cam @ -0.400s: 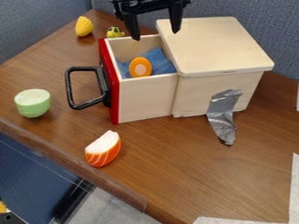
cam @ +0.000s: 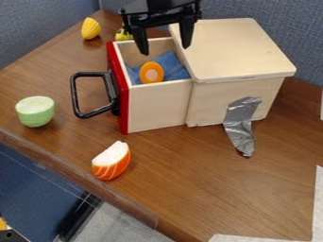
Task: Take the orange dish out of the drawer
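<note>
My gripper (cam: 165,51) hangs over the back part of the drawer, its two fingers spread apart with nothing between them. Pulled out from the wooden box, the drawer (cam: 157,108) has a red front and a black handle. Inside it, a round orange piece with a pale centre (cam: 151,73) rests on a blue cloth (cam: 172,64), a little below and left of the fingertips; whether this is the dish I cannot tell.
The box's lid (cam: 233,49) rises right of the drawer, with silver tape on its side. A green piece (cam: 35,111) lies left, an orange-and-white wedge (cam: 112,161) in front. Behind are a yellow ribbed object (cam: 91,28) and a small yellow toy (cam: 123,35).
The gripper has come down and slightly closer to the drawer's opening, its fingers still apart. The drawer and the orange piece have stayed where they were.
</note>
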`<state>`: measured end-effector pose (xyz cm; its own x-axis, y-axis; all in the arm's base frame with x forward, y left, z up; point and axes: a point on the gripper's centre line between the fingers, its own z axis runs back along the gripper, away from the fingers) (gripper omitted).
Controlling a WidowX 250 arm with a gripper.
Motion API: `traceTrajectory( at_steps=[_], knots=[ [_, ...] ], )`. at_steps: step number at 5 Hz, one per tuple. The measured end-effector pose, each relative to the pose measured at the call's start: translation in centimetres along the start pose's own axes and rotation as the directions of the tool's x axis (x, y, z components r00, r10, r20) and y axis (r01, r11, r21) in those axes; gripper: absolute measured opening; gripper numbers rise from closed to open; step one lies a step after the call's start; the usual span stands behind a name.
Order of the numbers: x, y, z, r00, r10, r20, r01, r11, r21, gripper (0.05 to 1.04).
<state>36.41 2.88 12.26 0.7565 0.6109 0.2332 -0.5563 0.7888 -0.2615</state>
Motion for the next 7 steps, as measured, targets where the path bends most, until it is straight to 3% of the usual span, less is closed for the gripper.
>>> traceTrajectory(
  at_steps=[3, 7],
  knots=[
    [0.9, 0.9, -0.9, 1.0, -0.004, 0.018, 0.003, 1.0, 0.017, 1.001],
    [0.9, 2.5, -1.9, 0.999, -0.042, 0.003, 0.042, 0.997, 0.064, 1.001]
  ],
)
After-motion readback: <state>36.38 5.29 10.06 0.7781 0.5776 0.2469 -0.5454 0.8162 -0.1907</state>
